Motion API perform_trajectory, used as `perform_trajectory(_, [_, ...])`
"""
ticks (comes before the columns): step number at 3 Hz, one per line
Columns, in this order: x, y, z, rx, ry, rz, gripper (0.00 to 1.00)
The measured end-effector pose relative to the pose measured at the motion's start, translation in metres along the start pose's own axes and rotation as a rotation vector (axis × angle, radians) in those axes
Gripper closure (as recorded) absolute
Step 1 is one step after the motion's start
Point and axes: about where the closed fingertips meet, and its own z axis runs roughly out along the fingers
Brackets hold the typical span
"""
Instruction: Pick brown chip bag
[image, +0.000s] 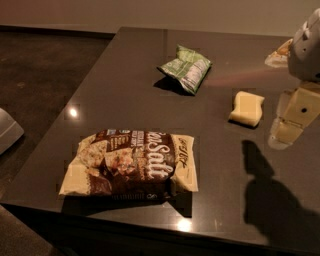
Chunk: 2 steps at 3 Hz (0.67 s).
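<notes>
The brown chip bag lies flat near the front left of the dark table. It has a dark brown middle, cream ends and white script lettering. My gripper hangs above the table's right side, far to the right of the bag and not touching it. It is just right of a pale yellow block. Nothing shows in the gripper.
A small green-and-white bag lies at the back middle. The pale yellow sponge-like block sits beside my gripper. My gripper's other finger is partly hidden behind my arm at the back right. The table's front edge is just below the brown bag.
</notes>
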Motion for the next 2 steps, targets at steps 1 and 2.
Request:
perform_trajectory(1, [-0.035, 0.023, 0.008, -0.041, -0.066, -0.085, 0.0])
perform_trajectory(2, [-0.06, 0.042, 0.021, -0.076, -0.095, -0.148, 0.0])
